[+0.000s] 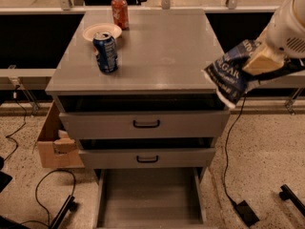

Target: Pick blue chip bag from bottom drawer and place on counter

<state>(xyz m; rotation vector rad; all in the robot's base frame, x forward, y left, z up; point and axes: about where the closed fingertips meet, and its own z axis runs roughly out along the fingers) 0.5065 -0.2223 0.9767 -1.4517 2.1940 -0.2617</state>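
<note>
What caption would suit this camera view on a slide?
The gripper, at the right edge of the counter, holds the blue chip bag aloft; the bottom drawer stands open below.

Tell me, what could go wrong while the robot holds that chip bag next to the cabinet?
The gripper holds the chip bag by one end, beside the right edge of the counter; it might slip and drop to the floor. If the bag crosses low, it may catch that edge. A long swing could perhaps tip the blue can.
</note>
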